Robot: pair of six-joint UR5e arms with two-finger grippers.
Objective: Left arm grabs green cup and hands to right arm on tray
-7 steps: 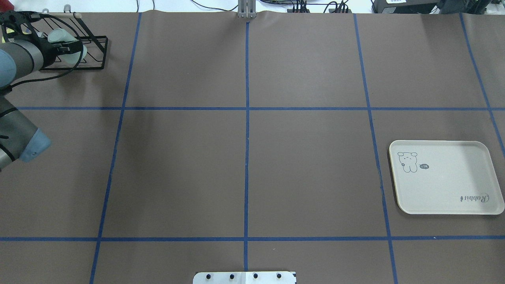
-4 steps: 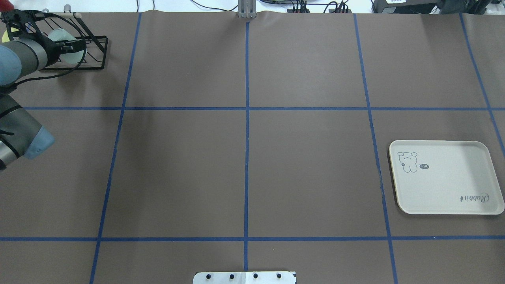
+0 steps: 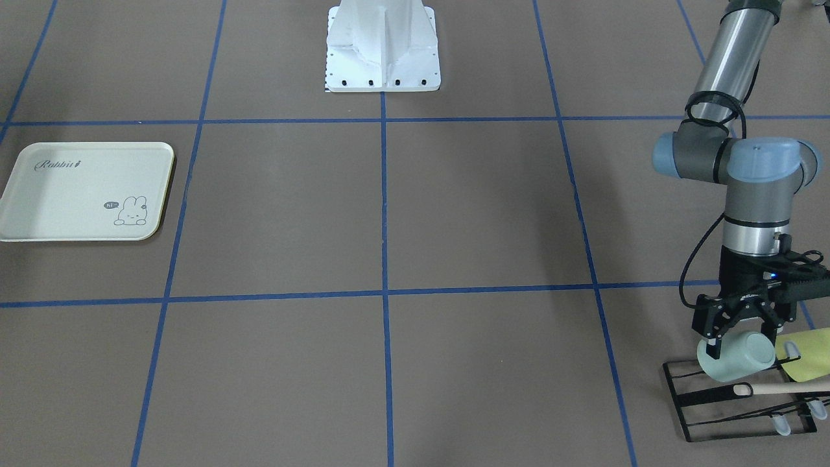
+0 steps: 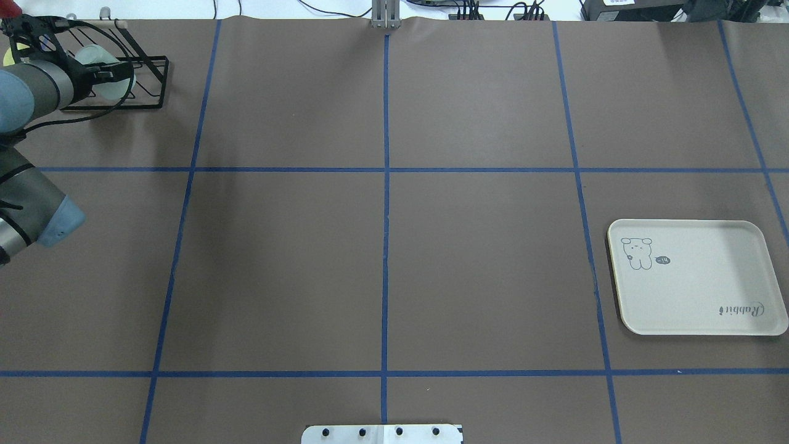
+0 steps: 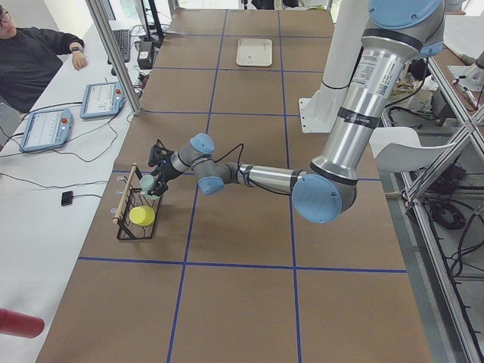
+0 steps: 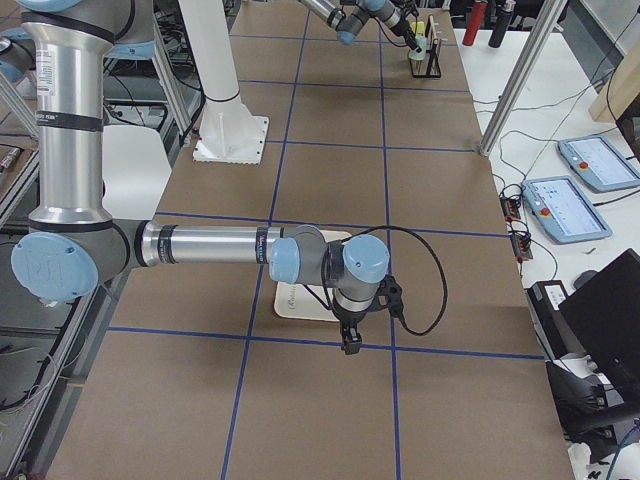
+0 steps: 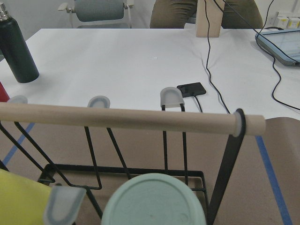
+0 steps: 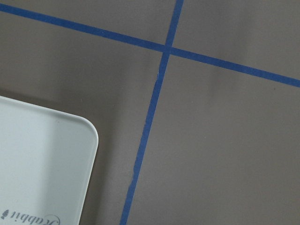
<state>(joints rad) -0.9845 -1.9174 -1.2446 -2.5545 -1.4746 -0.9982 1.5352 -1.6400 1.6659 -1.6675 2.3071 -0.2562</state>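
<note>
The pale mint-green cup (image 3: 739, 360) lies on its side on a black wire rack (image 3: 713, 397) at the table's far left corner; it also shows in the overhead view (image 4: 95, 55). My left gripper (image 3: 743, 337) is open, its fingers (image 3: 713, 344) on either side of the cup. In the left wrist view the cup's base (image 7: 154, 201) fills the bottom centre. The cream tray (image 4: 696, 296) lies empty at the near right. My right gripper (image 6: 350, 343) hangs by the tray's outer edge (image 8: 42, 159); I cannot tell if it is open or shut.
A yellow-green cup (image 3: 807, 353) sits on the same rack beside the mint one. A wooden rod (image 7: 117, 117) runs across the rack top just beyond the cup. The robot's white base (image 3: 382, 45) stands at the near middle edge. An operator (image 5: 30, 57) sits by the far side.
My left arm has barely moved, its fingers still on either side of the mint-green cup. The cup and the tray have not moved.
</note>
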